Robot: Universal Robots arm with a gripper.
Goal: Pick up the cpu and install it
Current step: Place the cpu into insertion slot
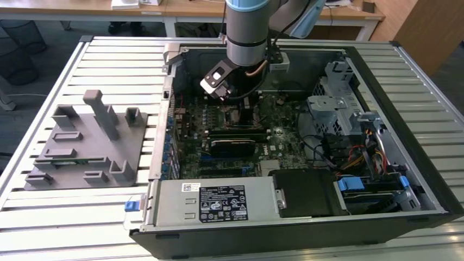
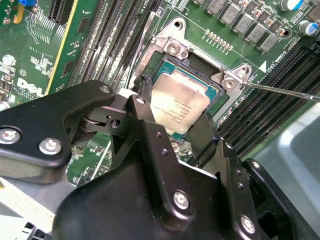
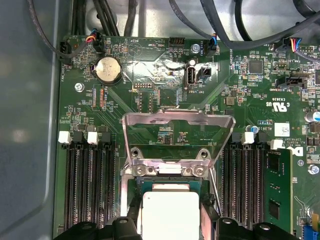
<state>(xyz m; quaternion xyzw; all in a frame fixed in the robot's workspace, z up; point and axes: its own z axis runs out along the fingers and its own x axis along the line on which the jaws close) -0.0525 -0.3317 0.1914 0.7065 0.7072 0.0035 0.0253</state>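
Note:
The cpu [image 2: 181, 101], a flat square chip with a silvery top plate, lies level in the open motherboard socket [image 2: 172, 47] or just over it; I cannot tell whether it is seated. My gripper [image 2: 178, 106] is shut on the cpu, one black finger at each of two opposite edges. In the first wrist view the cpu [image 3: 170, 212] sits between the fingers [image 3: 134, 216], and the socket's metal load plate [image 3: 177, 120] stands raised behind it. In the exterior view the gripper [image 1: 243, 104] reaches down into the open computer case [image 1: 406, 81] over the motherboard.
Memory slots [image 3: 90, 185] flank the socket, with a green memory stick [image 3: 277, 185] in one. The thin socket lever [image 2: 280, 90] sticks out sideways. A grey parts fixture [image 1: 87, 141] lies outside the case on the exterior view's left. A power supply [image 1: 210, 201] and drive cage [image 1: 340, 109] crowd the case.

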